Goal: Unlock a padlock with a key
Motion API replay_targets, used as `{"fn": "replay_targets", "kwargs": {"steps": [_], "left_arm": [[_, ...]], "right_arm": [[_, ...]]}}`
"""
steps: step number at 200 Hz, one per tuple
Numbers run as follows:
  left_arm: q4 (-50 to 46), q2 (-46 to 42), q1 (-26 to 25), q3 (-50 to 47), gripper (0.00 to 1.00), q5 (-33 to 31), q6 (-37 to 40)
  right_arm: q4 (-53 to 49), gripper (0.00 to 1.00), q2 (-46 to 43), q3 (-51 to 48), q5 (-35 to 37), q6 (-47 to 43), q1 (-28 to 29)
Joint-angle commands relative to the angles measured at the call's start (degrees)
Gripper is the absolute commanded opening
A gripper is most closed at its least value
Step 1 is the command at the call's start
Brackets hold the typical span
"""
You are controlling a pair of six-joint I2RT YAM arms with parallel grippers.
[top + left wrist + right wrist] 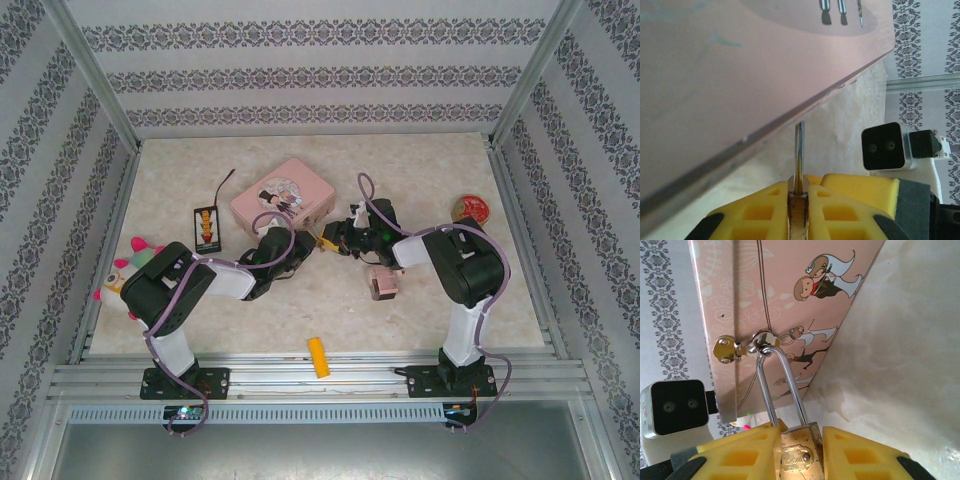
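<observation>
The small brass padlock (797, 455) hangs by its thin silvery shackle (785, 385) from the hasp (727, 349) of the pink tin (775, 300). My right gripper (799, 434) is shut on the padlock's body, one yellow finger on each side. My left gripper (800, 189) is shut on a thin brass edge with a silvery rod (799, 150) rising to the pink tin's (740, 75) rim; it looks like the same padlock seen edge-on. In the top view the left gripper (305, 244) and right gripper (332, 238) meet tip to tip at the pink tin's (285, 190) near right corner.
A small pink boxy block (383, 282) lies under the right arm. A yellow piece (318, 356) sits by the near edge. A black card (207, 228) and a plush toy (125, 265) are at the left, a red round thing (470, 208) at the right.
</observation>
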Motion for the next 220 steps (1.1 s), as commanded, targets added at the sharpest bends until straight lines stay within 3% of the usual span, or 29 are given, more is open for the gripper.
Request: {"fn": "replay_targets", "kwargs": {"steps": [1,51,71,88,172,220], "left_arm": [[2.86,1.58,-1.06,0.41,0.16,3.18,-1.48],[2.61,2.08,-1.06,0.87,0.17,3.42,-1.54],[2.74,2.28,-1.06,1.07,0.28,3.54,-1.62],[2.74,2.56,-1.06,1.2,0.29,3.62,-1.62],[1.82,2.32,-0.98,1.42,0.03,3.19,-1.18],[0.3,2.1,-0.98,3.69,0.0,2.84,-1.27]], "right_arm": [[4.49,0.26,0.12,0.24,-2.02,0.88,0.73],[4.54,0.25,-0.63,0.06,-2.08,0.81,0.73],[4.45,0.25,-0.92,0.06,-2.04,0.79,0.73],[4.41,0.25,-0.98,-0.03,-1.99,0.79,0.73],[4.25,0.25,-1.52,-1.03,-1.56,-0.1,0.47],[-5.09,0.25,-9.17,-4.78,4.39,-10.05,-0.06]]}}
